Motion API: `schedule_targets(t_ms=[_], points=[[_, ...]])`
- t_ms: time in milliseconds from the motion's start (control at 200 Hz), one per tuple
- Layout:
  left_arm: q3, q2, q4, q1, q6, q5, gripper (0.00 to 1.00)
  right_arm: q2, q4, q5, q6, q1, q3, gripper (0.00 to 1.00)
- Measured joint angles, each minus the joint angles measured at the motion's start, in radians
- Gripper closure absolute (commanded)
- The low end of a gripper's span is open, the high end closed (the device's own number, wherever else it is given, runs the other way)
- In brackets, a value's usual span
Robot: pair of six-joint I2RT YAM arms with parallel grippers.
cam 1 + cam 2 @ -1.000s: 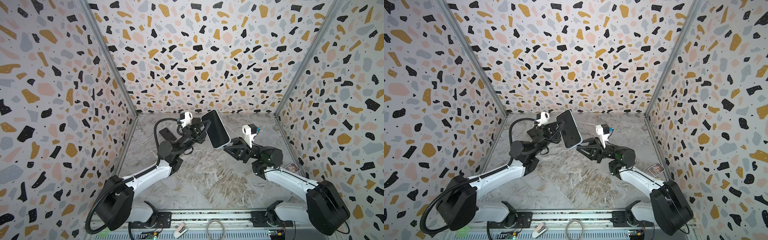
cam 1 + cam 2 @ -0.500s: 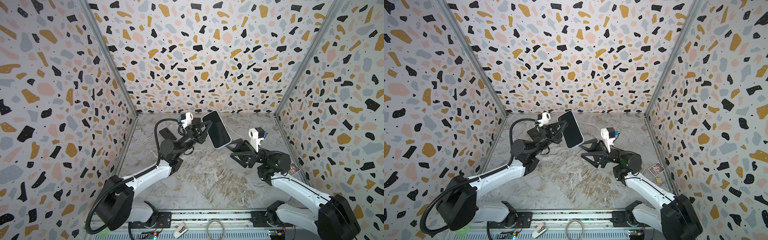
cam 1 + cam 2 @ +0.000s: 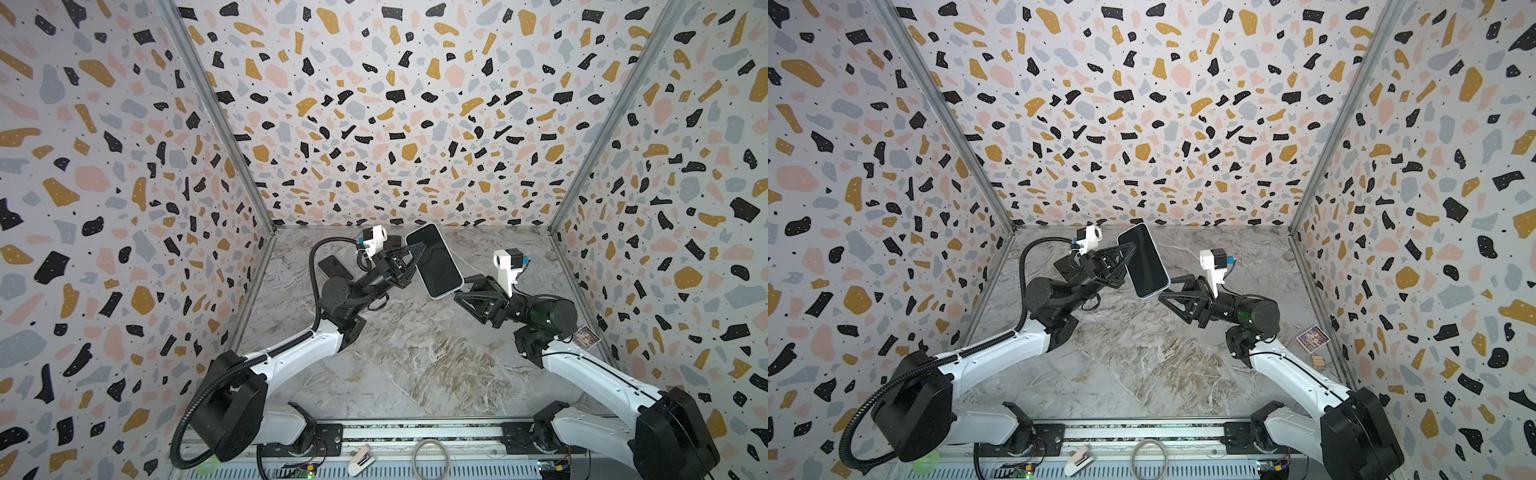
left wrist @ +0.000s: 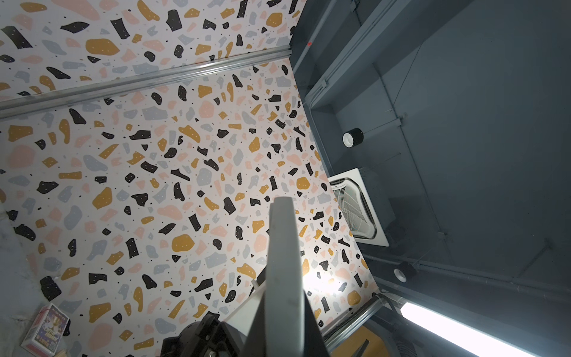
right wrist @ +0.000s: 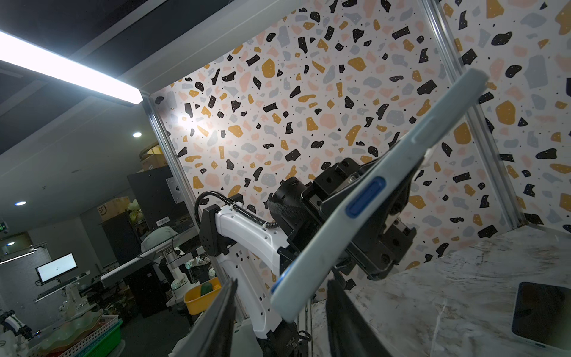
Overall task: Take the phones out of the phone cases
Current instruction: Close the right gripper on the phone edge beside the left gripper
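Note:
The phone point(image 3: 434, 259) point(image 3: 1144, 259), dark screen up, sits inside its pale blue-grey phone case point(image 5: 364, 197) and is held tilted above the table. My left gripper point(image 3: 409, 257) point(image 3: 1121, 257) point(image 4: 284, 324) is shut on the case's left long edge, front and back; the case's edge point(image 4: 284, 262) rises between its jaws. My right gripper point(image 3: 457, 291) point(image 3: 1167, 289) point(image 5: 281, 324) is open around the phone's lower end. Its two black fingers point(image 5: 216, 321) stand on either side of that end with gaps, touching nothing.
A second dark flat phone-like slab point(image 3: 334, 268) point(image 3: 1065, 266) point(image 5: 540, 315) lies on the marble table point(image 3: 415, 353) behind my left arm. A small printed card box point(image 3: 586, 336) point(image 3: 1312, 336) point(image 4: 46, 327) and a wooden block point(image 3: 1318, 360) rest by the right wall. Terrazzo walls close three sides.
My right arm drew back slightly to the right, then returned to the phone's lower end. The left gripper and the phone have stayed where they were.

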Motion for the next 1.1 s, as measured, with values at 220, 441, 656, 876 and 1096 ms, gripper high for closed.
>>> schedule_targets(t_ms=[220, 441, 656, 876, 1096], points=[[0.000, -0.009, 0.000, 0.000, 0.011, 0.003, 1.00, 0.000, 0.039, 0.003, 0.040, -0.033, 0.000, 0.62], [0.000, -0.011, -0.002, 0.000, 0.016, 0.005, 1.00, 0.000, 0.068, 0.003, 0.063, -0.039, 0.000, 0.69], [0.000, -0.011, -0.004, 0.000, 0.025, 0.009, 1.00, 0.018, 0.089, 0.001, 0.083, -0.039, 0.000, 0.83], [0.000, -0.013, 0.001, 0.005, 0.033, 0.009, 1.00, 0.029, 0.129, 0.003, 0.116, -0.039, -0.010, 0.92], [0.000, -0.013, 0.002, 0.000, 0.011, 0.017, 1.00, 0.043, 0.203, 0.008, 0.127, -0.039, -0.029, 0.94]])
